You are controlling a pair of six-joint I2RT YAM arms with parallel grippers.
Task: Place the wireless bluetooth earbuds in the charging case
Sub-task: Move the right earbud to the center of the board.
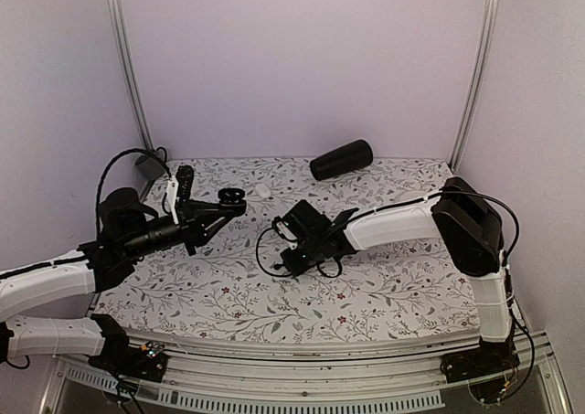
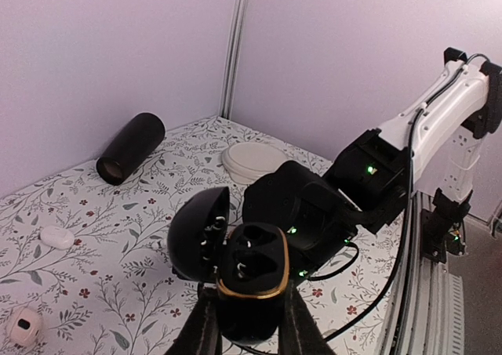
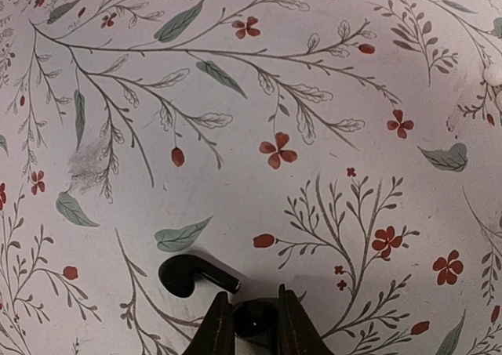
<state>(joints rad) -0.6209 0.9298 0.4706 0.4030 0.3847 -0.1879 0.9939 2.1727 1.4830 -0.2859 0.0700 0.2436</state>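
**Open charging case (image 2: 251, 280) and two earbuds**
The left jaws are clamped on the charging case, held lid-open above the bench (image 3: 329, 81). Right of the case, the right jaws pinch one earbud (image 3: 255, 317); the other earbud (image 3: 192, 275) lies on the bench.

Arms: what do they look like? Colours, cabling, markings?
Left arm and right arm: white tubular links, black joint housings, loose black cables looping outside. Left pincer and right pincer: dark, two tapered fingers. Small green lights on the right wrist.
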